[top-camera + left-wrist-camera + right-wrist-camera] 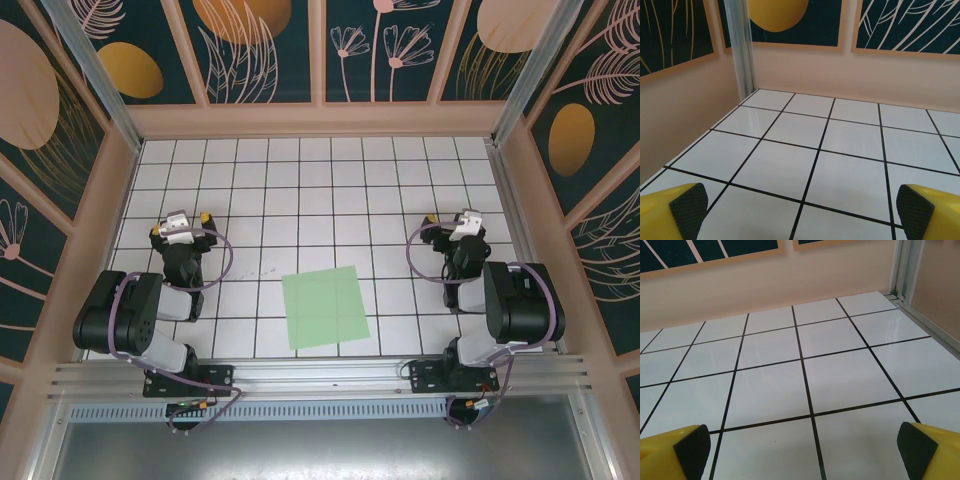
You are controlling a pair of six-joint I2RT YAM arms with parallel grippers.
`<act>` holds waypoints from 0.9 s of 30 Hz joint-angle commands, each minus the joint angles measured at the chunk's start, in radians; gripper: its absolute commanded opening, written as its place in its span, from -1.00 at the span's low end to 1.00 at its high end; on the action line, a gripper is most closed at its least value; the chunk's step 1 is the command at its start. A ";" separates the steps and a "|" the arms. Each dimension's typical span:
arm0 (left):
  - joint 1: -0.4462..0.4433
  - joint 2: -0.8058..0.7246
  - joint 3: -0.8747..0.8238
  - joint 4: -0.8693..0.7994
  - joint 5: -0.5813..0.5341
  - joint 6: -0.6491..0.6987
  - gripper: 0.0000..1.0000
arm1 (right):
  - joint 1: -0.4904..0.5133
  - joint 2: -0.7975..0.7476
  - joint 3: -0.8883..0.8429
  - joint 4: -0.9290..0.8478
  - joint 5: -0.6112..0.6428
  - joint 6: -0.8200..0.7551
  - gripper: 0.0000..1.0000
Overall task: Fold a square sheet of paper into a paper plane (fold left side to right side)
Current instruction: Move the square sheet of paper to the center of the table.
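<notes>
Item: square sheet of paper (325, 307) — pale green, flat, no crease visible, slightly skewed against the grid lines.
Location: on the white tiled tabletop (300, 180), near the front edge, between the two arm bases.
Left gripper (185, 218): jaws spread wide, nothing between them; it sits well to the left of the sheet, clear of it.
Right gripper (455, 217): jaws likewise apart and empty, well to the right of the sheet.
Stage (judged): the left-to-right fold is not yet begun.
Risk, pick-up: the thin sheet lies flush on glossy tile, so the black pads (689, 207) may skate over the left edge or shove the paper instead of lifting it.
Risk, alignment: unless the right side is pinned, the sheet probably slides as the left edge travels over — the crease then lands off-centre.
Risk, damage: too deep a pinch may crumple a corner.
</notes>
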 commanded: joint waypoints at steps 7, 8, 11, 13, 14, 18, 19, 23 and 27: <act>0.007 0.002 0.011 0.011 -0.015 -0.019 0.97 | 0.007 0.005 0.016 0.033 0.009 -0.015 0.98; 0.007 0.001 0.011 0.011 -0.015 -0.019 0.97 | 0.007 0.005 0.016 0.033 0.010 -0.015 0.98; 0.006 0.001 0.012 0.011 -0.015 -0.019 0.97 | 0.007 0.004 0.016 0.033 0.010 -0.014 0.98; 0.007 0.002 0.011 0.011 -0.015 -0.020 0.98 | 0.002 0.005 0.017 0.030 -0.013 -0.013 0.98; 0.006 0.002 0.012 0.011 -0.015 -0.019 0.98 | -0.001 0.004 0.017 0.030 -0.022 -0.011 0.98; 0.007 0.002 0.013 0.010 -0.014 -0.019 0.98 | -0.004 0.005 0.018 0.030 -0.028 -0.010 0.98; 0.007 0.002 0.013 0.006 -0.014 -0.019 0.97 | -0.008 0.004 0.017 0.029 -0.035 -0.008 0.98; 0.007 -0.003 0.003 0.026 -0.034 -0.023 0.97 | -0.011 0.003 0.014 0.033 -0.045 -0.005 0.98; 0.005 -0.058 -0.064 0.111 -0.031 -0.016 0.97 | -0.012 -0.076 0.070 -0.133 -0.044 -0.005 0.98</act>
